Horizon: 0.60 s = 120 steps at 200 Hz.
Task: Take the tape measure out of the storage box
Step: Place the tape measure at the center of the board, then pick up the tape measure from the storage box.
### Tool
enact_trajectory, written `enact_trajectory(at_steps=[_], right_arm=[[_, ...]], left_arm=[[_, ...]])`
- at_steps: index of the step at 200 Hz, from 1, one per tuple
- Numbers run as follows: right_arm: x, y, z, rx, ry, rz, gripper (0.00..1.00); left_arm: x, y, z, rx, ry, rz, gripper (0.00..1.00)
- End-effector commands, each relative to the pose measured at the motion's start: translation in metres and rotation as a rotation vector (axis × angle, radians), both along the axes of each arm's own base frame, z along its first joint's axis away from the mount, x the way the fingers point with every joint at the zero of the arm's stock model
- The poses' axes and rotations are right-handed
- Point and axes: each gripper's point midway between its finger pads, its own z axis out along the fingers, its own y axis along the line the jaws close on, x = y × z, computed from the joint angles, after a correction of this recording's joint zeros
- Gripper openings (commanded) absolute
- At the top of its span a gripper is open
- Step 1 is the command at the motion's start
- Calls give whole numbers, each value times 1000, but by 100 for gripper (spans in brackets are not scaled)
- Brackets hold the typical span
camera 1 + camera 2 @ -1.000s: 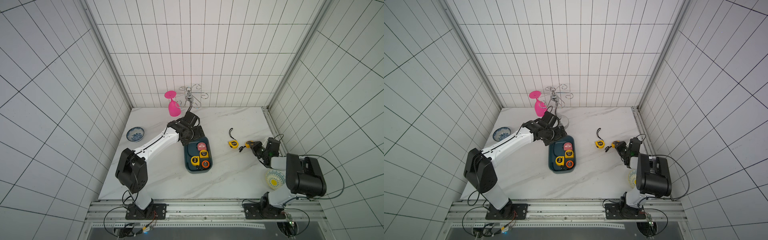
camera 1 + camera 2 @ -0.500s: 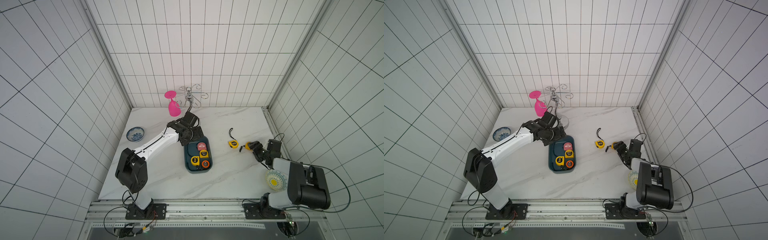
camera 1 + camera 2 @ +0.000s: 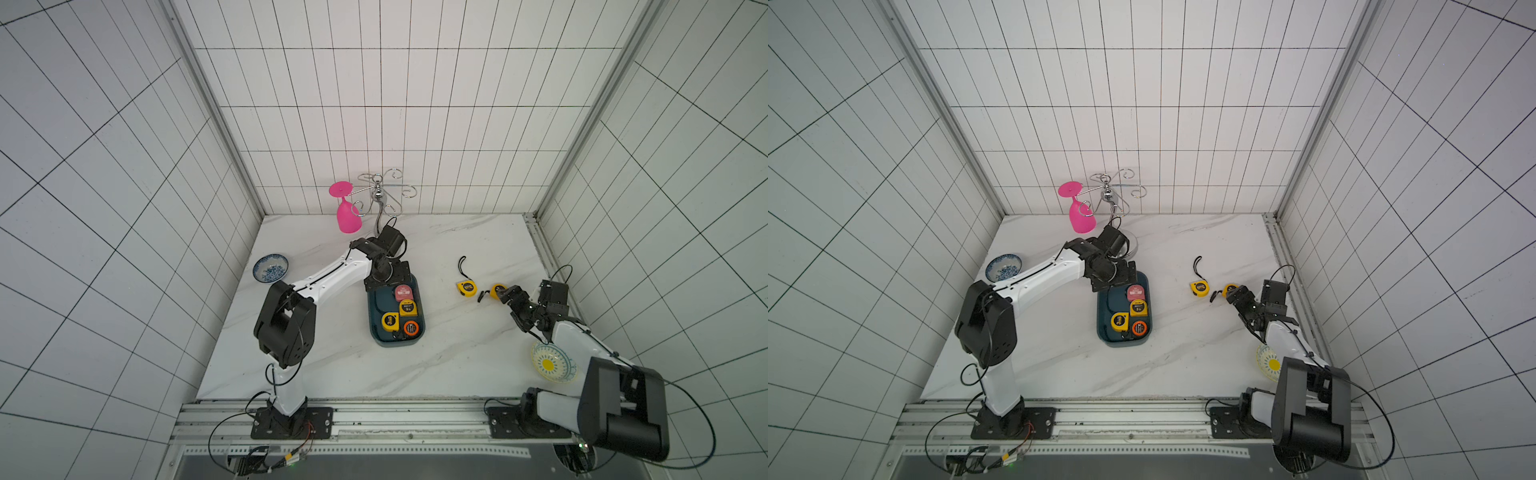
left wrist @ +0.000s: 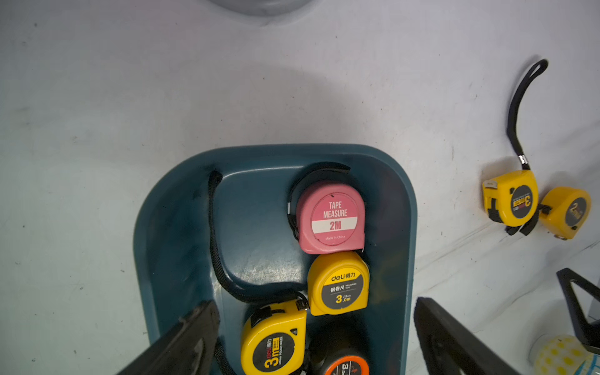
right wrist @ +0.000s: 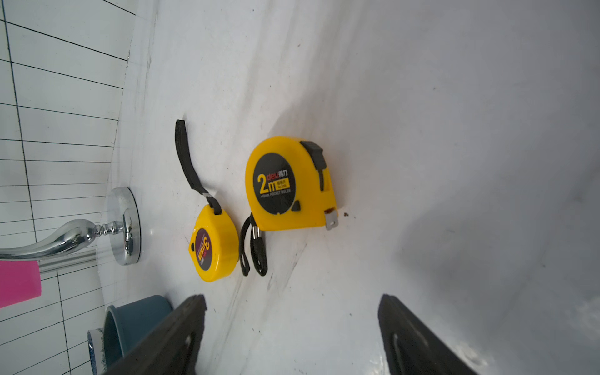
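The teal storage box [image 3: 376, 307] [image 3: 1106, 307] [image 4: 181, 227] sits mid-table and holds several tape measures: a pink one [image 3: 402, 292] [image 4: 331, 217], two yellow ones [image 3: 408, 308] [image 3: 390, 322] and an orange-black one [image 3: 410, 328]. My left gripper [image 3: 388, 277] [image 4: 313, 324] hovers open over the box's far end, nothing between its fingers. To the right, two yellow tape measures lie on the table, a 3m [image 3: 467, 288] [image 5: 214, 250] and a 2m [image 3: 497, 289] [image 5: 289, 185]. My right gripper [image 3: 510, 297] [image 5: 292, 302] stands open just to the right of the 2m one, not touching it.
A chrome rack [image 3: 380, 195] with a pink glass [image 3: 348, 216] hanging from it stands at the back wall. A blue patterned bowl [image 3: 270, 268] sits at the left, and a yellow patterned bowl [image 3: 550, 365] lies partly under my right arm.
My right gripper has opened, left the yellow 2m tape measure on the table beside the 3m one, and drawn back slightly. The left arm has come down a little toward the box.
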Motion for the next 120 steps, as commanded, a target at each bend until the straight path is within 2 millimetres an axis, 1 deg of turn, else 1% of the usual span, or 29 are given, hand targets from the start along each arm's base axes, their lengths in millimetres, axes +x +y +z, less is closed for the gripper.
enact_trajectory(at_steps=[1, 32, 54, 94, 120], right_arm=[[8, 3, 26, 5, -47, 29, 89], [7, 5, 36, 4, -59, 48, 92], [6, 6, 41, -1, -63, 56, 94], [6, 9, 42, 17, -65, 69, 100], [7, 12, 44, 24, -73, 80, 99]], left_arm=[[3, -6, -13, 43, 8, -83, 98], [9, -13, -33, 28, 46, -118, 98], [10, -20, -40, 5, 54, -145, 97], [9, -29, -55, -12, 93, -167, 98], [9, -31, -62, -22, 106, -166, 98]])
